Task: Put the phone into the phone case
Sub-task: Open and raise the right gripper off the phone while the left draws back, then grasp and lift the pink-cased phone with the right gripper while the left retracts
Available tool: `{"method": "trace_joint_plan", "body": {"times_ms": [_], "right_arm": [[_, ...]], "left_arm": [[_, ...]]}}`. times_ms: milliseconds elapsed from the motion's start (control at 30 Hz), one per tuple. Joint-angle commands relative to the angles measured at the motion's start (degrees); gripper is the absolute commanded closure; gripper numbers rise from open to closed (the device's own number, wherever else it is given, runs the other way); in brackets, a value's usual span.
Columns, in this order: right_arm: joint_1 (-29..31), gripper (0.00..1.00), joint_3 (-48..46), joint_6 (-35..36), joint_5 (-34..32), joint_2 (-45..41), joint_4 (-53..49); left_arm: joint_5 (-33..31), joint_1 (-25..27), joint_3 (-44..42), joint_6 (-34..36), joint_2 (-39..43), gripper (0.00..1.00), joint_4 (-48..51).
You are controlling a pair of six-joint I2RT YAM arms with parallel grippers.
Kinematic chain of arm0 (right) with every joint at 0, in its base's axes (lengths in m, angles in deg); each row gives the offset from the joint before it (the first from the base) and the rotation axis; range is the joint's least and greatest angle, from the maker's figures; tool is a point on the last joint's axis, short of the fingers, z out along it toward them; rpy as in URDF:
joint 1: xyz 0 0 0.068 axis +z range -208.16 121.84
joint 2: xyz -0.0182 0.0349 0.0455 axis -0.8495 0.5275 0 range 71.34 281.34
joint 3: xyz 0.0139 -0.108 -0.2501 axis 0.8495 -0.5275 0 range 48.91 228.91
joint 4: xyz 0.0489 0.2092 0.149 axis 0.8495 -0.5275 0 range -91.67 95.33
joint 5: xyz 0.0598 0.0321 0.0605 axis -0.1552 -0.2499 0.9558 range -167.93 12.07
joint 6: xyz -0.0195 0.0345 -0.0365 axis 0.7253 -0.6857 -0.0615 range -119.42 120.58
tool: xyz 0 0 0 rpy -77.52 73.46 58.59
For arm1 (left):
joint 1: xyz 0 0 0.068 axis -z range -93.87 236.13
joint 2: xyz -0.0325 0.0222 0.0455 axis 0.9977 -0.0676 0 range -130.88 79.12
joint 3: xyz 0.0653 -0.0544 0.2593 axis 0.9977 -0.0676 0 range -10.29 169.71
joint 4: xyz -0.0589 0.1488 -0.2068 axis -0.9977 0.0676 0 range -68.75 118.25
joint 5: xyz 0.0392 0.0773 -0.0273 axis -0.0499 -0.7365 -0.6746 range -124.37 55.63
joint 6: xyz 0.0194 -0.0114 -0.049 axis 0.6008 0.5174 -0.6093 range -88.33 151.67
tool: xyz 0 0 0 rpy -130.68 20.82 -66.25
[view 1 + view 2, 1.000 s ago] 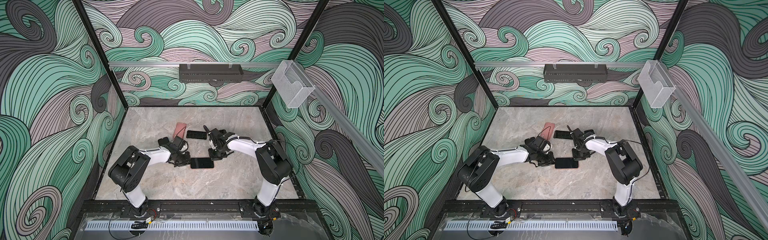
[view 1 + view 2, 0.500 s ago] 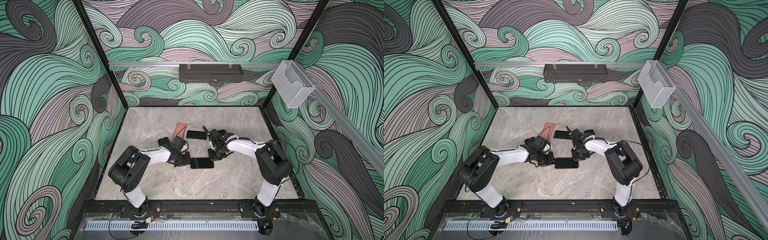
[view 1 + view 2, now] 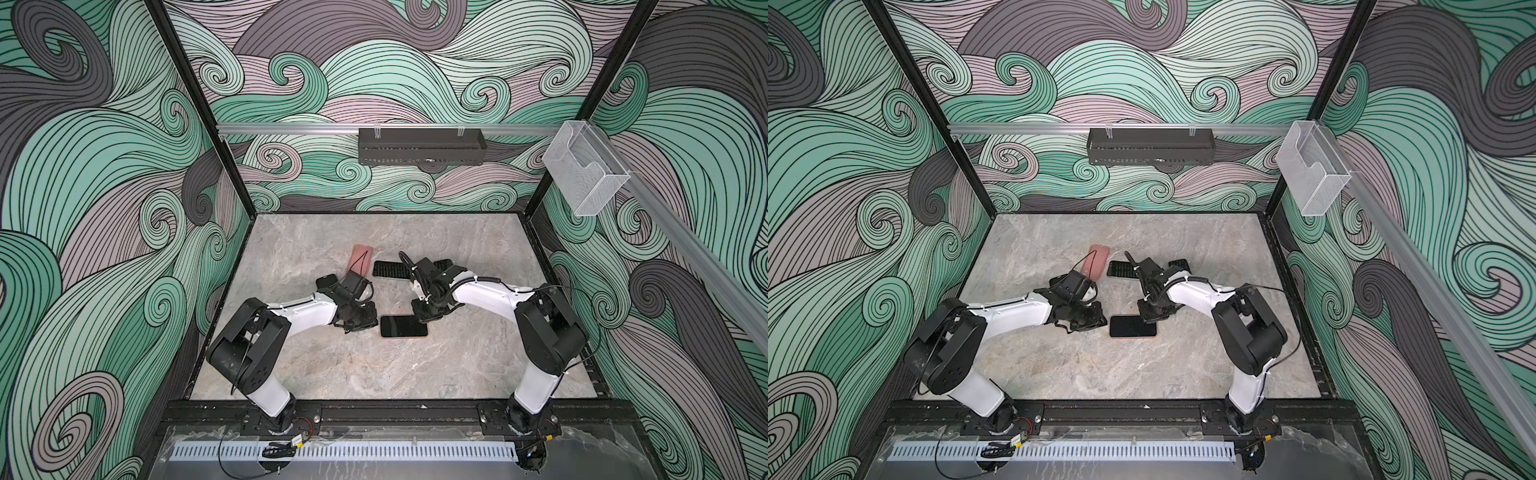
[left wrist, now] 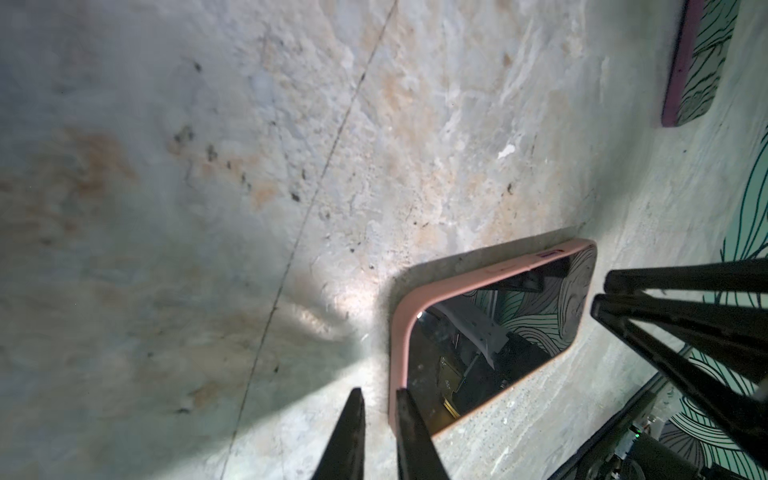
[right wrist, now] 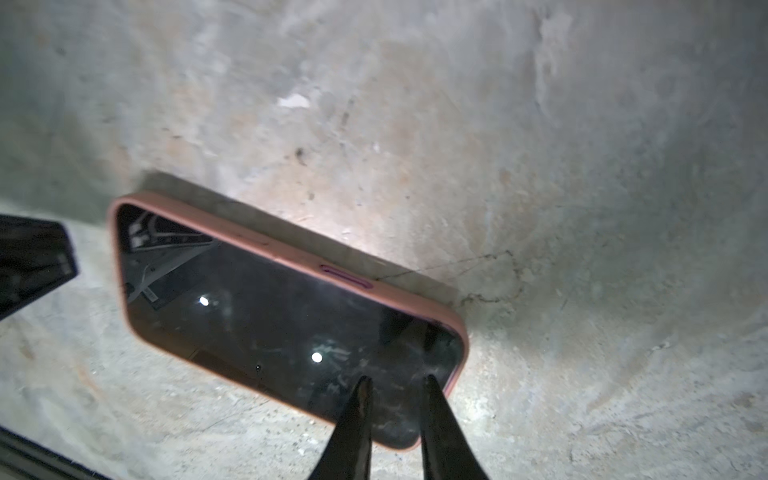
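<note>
Pink case [image 5: 291, 258] with the phone [image 5: 270, 328] inside; left gripper [image 4: 379, 392] and right gripper [image 5: 397, 379] narrow, empty.

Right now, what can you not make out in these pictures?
Right wrist view: whether the right gripper touches the phone; its tips overlap the screen.
Both top views: the black flat items, too small, partly behind the right arm.
Left wrist view: the second pink item, cut by the edge.
</note>
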Motion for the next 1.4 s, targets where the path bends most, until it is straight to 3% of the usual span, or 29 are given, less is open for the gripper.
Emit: {"method": "trace_joint_plan", "body": {"times_ms": [0, 200, 467, 533, 733, 900, 1067, 1267, 1367], "right_arm": [[-0.1, 0.73, 3.1, 4.1, 2.5, -3.9, -2.6], [0.0, 0.59, 6.1, 12.2, 0.6, -3.1, -6.7], [1.9, 0.21, 7.3, 25.4, -0.5, -1.8, -10.9], [3.2, 0.11, 6.9, 30.0, -1.9, -1.9, -11.1], [4.2, 0.09, 7.6, 38.8, -3.3, 0.0, -11.1], [5.8, 0.08, 6.5, 49.3, -3.0, 2.1, -9.3], [5.8, 0.08, 9.4, 51.6, -2.7, 6.0, -8.7], [6.0, 0.08, 11.7, 53.3, -2.3, 9.7, -8.7], [6.4, 0.08, 12.1, 53.8, -2.3, 11.1, -8.7]], "left_arm": [[-1.3, -0.8, -0.5, 1.1, 2.5, 0.82, 2.5], [-1.8, -2.0, -1.3, 1.7, 5.1, 0.78, 4.0], [-3.3, -3.9, -2.9, 2.1, 11.6, 0.67, 7.4], [-4.5, -4.2, -2.9, 2.4, 13.7, 0.58, 9.2], [-9.0, -4.4, -3.1, 2.9, 20.5, 0.31, 14.7], [-11.9, -4.8, -3.1, 2.8, 25.4, 0.31, 19.2], [-13.2, -5.1, -4.2, 2.3, 29.4, 0.30, 21.0], [-14.4, -5.2, -7.1, 1.7, 35.7, 0.17, 21.0], [-16.4, -5.2, -9.3, 0.7, 39.8, 0.16, 20.1]]}}
